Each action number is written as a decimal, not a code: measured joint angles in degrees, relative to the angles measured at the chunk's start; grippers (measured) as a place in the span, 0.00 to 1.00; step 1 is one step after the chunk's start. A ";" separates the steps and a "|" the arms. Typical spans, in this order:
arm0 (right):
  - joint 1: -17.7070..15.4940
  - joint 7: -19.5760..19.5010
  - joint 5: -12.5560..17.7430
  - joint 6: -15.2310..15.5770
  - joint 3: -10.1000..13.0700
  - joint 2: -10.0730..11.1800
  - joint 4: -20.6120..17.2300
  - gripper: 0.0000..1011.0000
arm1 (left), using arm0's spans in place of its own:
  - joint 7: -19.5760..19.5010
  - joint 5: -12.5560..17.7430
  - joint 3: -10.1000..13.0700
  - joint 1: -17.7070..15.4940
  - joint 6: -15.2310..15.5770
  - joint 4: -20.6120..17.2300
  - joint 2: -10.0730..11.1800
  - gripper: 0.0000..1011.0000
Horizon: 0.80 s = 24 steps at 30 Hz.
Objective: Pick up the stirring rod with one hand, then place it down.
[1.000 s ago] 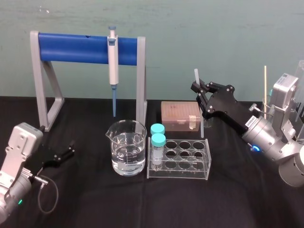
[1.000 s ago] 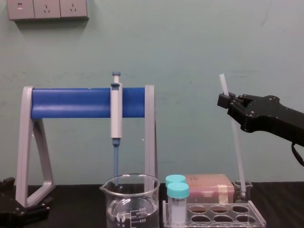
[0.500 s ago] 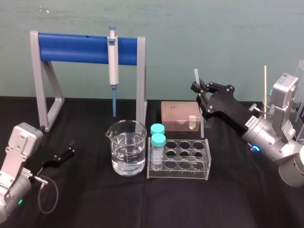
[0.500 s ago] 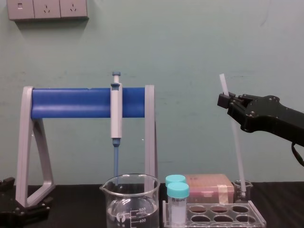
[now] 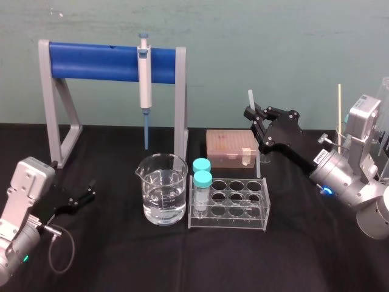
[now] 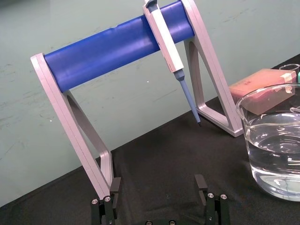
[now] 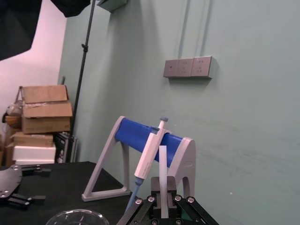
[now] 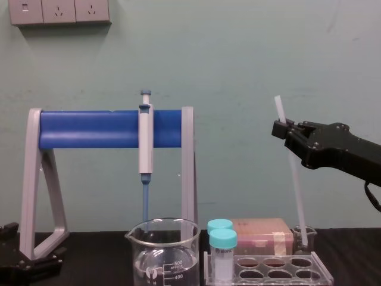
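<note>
The stirring rod (image 8: pixel 296 179) is a thin translucent white stick that stands nearly upright. Its lower end hangs free in front of a small glass beaker (image 8: pixel 303 238) behind the tube rack. My right gripper (image 8: pixel 281 127) is shut on the rod near its top, and a short length pokes out above the fingers. In the head view the rod (image 5: pixel 250 98) and right gripper (image 5: pixel 250 114) are right of centre, to the right of the pink box. The right wrist view shows the rod (image 7: pixel 162 178) clamped between the fingers. My left gripper (image 6: pixel 157 185) is parked open at the table's left (image 5: pixel 90 194).
A grey stand with a blue bar (image 5: pixel 97 61) carries a white-and-blue pipette (image 5: pixel 144 79). In front of it are a large beaker of water (image 5: pixel 163 198), a clear tube rack (image 5: pixel 231 204) with two teal-capped tubes, and a pink tip box (image 5: pixel 230 148). A thin pale stick (image 5: pixel 339 115) stands at far right.
My right gripper has sunk a little with the rod held in it. The left arm has not moved.
</note>
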 joint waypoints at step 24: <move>3.28 4.33 1.04 -1.24 -0.72 -1.43 9.02 0.07 | 0.00 0.00 0.00 0.00 0.00 0.00 0.00 0.99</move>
